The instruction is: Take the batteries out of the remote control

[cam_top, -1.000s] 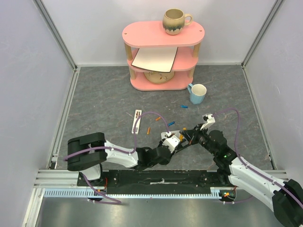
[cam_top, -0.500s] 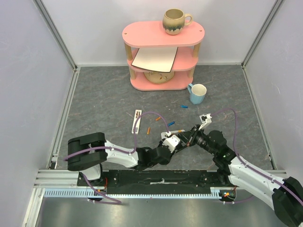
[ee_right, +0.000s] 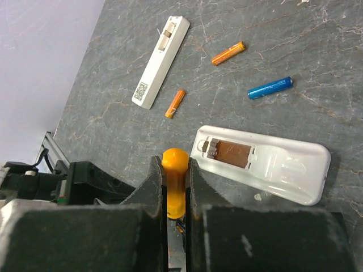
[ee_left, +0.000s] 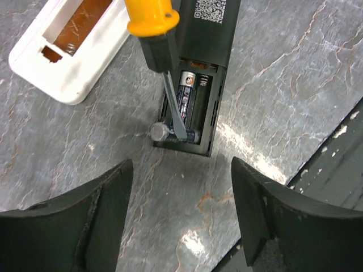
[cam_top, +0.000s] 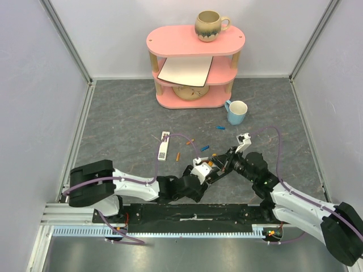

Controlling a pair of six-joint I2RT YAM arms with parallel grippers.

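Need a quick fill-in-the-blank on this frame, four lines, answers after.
The right end effector is shut on an orange-handled ___.
Its blade touches a battery in the ___ remote.
The left end effector is ___.
The wide white remote has an ___ battery bay.
Missing: screwdriver, black, open, empty.

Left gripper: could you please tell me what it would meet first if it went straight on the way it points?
The left gripper would most likely meet the open end of the black remote, where the screwdriver tip rests against a battery; depth is unclear, so the table may come first.
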